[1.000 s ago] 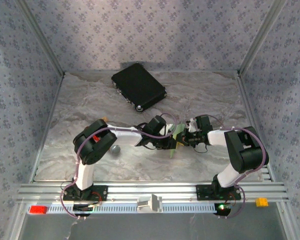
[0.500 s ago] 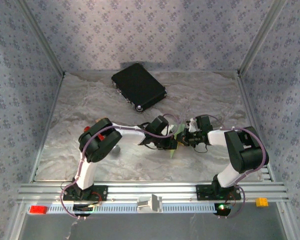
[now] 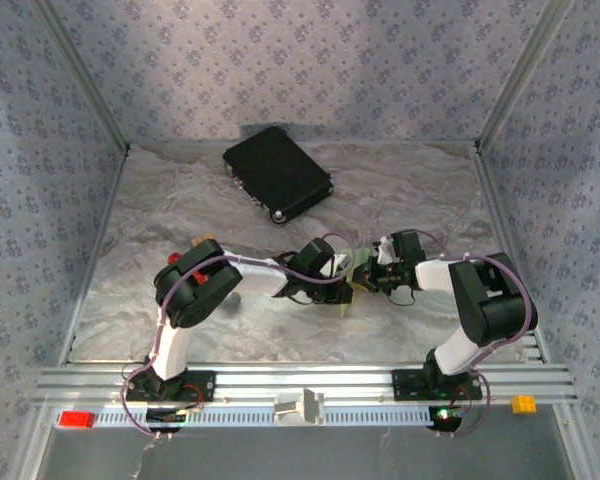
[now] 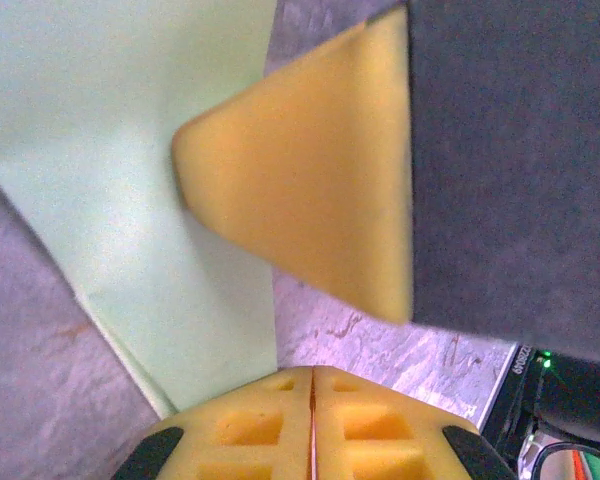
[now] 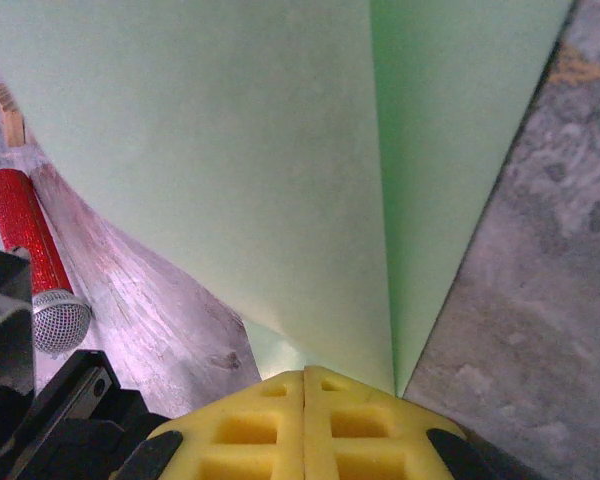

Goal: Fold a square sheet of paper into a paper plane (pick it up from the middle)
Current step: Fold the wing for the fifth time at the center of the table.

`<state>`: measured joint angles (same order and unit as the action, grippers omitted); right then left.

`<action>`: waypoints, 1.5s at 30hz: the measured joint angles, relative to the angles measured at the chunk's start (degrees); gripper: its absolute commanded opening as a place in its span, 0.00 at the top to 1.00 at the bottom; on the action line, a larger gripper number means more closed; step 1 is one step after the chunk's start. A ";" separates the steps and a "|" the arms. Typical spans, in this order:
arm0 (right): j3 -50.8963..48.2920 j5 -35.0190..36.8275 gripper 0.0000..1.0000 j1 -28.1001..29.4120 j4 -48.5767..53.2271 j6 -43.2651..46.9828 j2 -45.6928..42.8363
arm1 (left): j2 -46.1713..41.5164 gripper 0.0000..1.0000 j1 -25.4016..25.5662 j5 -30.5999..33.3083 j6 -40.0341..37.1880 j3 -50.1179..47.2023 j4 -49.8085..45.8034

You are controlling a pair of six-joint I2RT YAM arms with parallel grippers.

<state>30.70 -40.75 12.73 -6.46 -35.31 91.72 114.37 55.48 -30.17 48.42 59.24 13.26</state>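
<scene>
The light-green sheet of paper (image 3: pixel 348 297) is creased and stands up off the table between the two grippers. In the right wrist view the paper (image 5: pixel 230 150) fans up from my right gripper (image 5: pixel 304 378), which is shut on its lower corner beside the centre crease. My left gripper (image 4: pixel 312 372) is shut with nothing visible in the seam; the paper (image 4: pixel 130 150) passes just left of its tips. The right gripper's yellow pad (image 4: pixel 310 190) points in at the sheet. In the top view the left gripper (image 3: pixel 340 286) and right gripper (image 3: pixel 361 277) almost meet.
A black rectangular case (image 3: pixel 278 172) lies at the back of the marbled table (image 3: pixel 180 190). A red-handled tool (image 5: pixel 25 235) with a grey mesh head lies on the table behind the paper, partly under the left arm.
The left arm's elbow has swung right and back, and its gripper has shifted along the paper. Less of the sheet shows from above. The right arm has held still.
</scene>
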 measured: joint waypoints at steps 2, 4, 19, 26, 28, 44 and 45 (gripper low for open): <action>0.00 0.00 0.93 0.00 0.02 0.00 0.00 | -0.70 0.91 0.31 0.44 -0.02 -0.76 -0.13; 0.00 0.00 0.93 0.00 0.02 0.00 0.00 | -1.36 0.91 0.52 0.79 -0.37 -1.36 -0.50; 0.00 0.00 0.93 0.00 0.02 0.00 -0.02 | -4.00 0.83 1.31 1.18 -1.79 2.23 -5.79; 0.00 0.00 0.93 0.00 0.02 -0.02 -0.02 | -1.27 0.84 1.27 1.05 -2.14 3.89 -6.25; 0.00 0.00 0.93 0.00 0.02 -0.02 -0.02 | -0.68 0.85 1.27 1.03 -2.14 3.87 -6.73; 0.11 0.00 0.93 0.00 0.13 -0.02 0.00 | -3.28 0.88 1.14 1.14 -0.59 -4.13 0.92; 0.11 0.00 0.93 0.00 0.20 -0.02 0.02 | -3.63 0.88 1.14 1.14 -0.44 -4.68 0.92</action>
<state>30.81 -40.75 12.73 -6.26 -35.33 91.74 110.74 56.62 -29.04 47.99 54.57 14.17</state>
